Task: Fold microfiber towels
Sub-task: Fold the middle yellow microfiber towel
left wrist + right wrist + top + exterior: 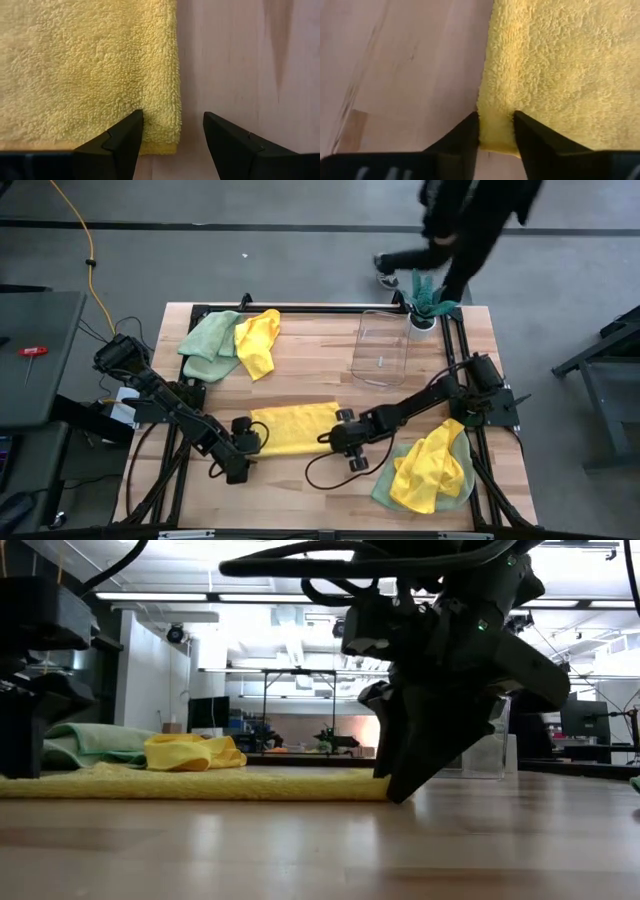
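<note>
Two towel heaps beside clear container

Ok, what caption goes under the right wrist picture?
Right gripper pinching the corner of the flat yellow towel on the wooden table.

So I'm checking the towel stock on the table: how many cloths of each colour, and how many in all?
Yellow towels: 3, one flat between the grippers, one in the far pile, one in the near right pile
Green towels: 2, far pile, near right pile
Total: 5 that show
</note>
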